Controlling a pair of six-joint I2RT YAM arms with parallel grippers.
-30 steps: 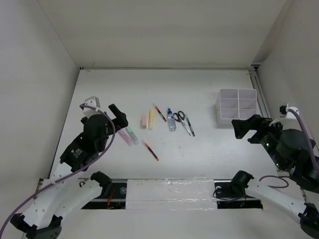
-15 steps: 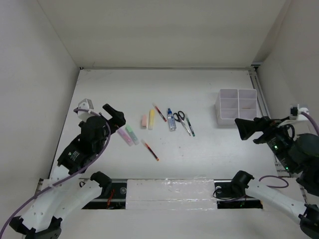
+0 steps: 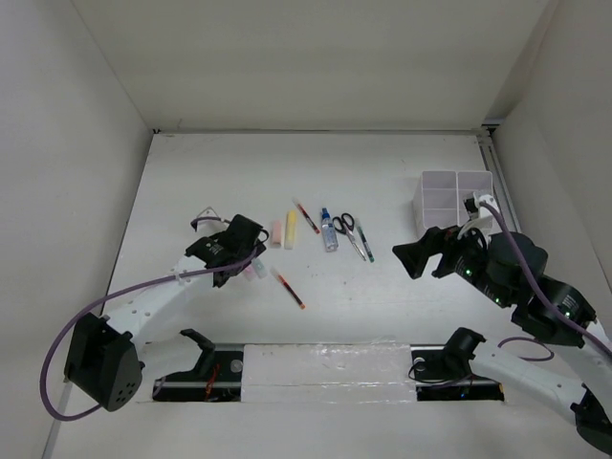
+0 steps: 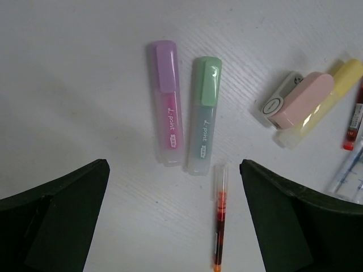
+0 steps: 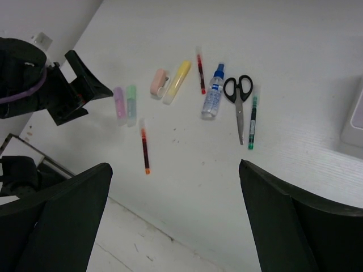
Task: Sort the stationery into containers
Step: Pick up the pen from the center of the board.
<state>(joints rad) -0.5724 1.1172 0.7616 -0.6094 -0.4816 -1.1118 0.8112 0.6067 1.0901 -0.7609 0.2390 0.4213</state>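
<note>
Near edge: both arm bases sit either side of a strip of clear tape laid across the front of the white table. The left gripper is poised over the left part of the stationery row, with its jaws spread wide and nothing between them. The right gripper hangs to the right of the row and looks back across it, jaws also fully apart and empty. Nearest item is an orange-red pen, lying alone just in front of two highlighters. These are a pink highlighter and a green highlighter, which lie side by side and parallel, close together, caps pointing away; whether they touch cannot be told. Further back and to the right, a peach stubby marker lies close beside a yellow highlighter. Right of these comes a second red pen, set at a slant, then a small clear bottle with a blue cap lying on its side. Next come black-handled scissors, closed, with their handles toward the far side. A thin dark pen with a green tip lies just beside the blades. All the stationery is on the table surface. Far right, well apart from the row, stands the white divided desk organizer, upright; its near right corner is hidden behind the right arm's wrist and cable.
</note>
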